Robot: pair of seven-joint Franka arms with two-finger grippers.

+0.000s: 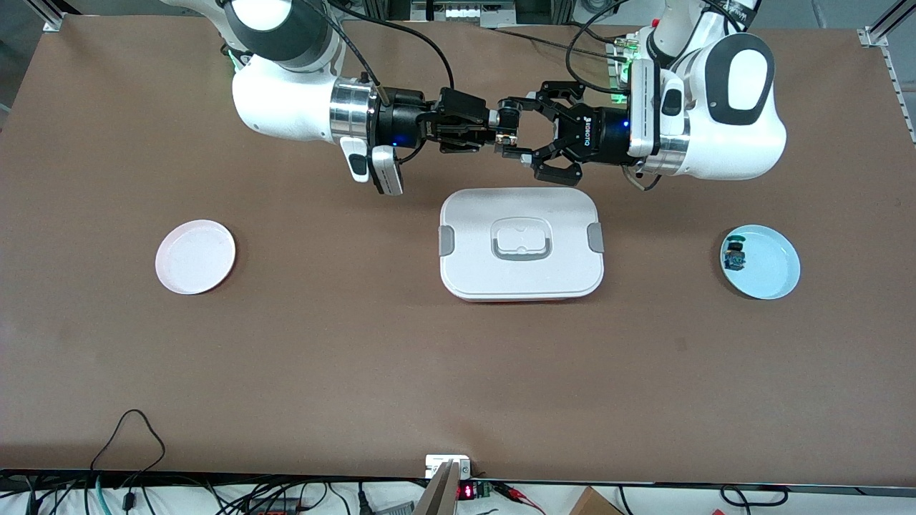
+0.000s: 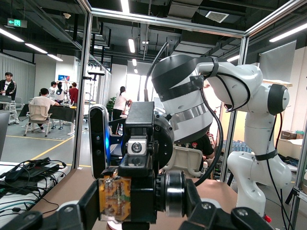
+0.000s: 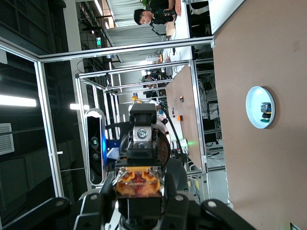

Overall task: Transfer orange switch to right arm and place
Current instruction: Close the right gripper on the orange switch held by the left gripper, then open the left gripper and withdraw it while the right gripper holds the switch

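Note:
The orange switch (image 1: 504, 134) hangs in the air between both grippers, over the table just past the white box. My left gripper (image 1: 511, 134), a claw-like one, is shut on it. In the left wrist view the switch (image 2: 114, 199) shows its amber block, black body and silver ring, clamped across my left gripper (image 2: 141, 205). My right gripper (image 1: 494, 135), of the same kind, meets it head-on and is also shut on the switch. The right wrist view shows the amber block of the switch (image 3: 139, 182) pinched in my right gripper (image 3: 139, 197).
A white lidded box (image 1: 521, 272) lies mid-table under the grippers, nearer the front camera. A pale pink plate (image 1: 195, 256) sits toward the right arm's end. A light blue plate (image 1: 773, 275) toward the left arm's end holds a small blue part (image 1: 735, 255).

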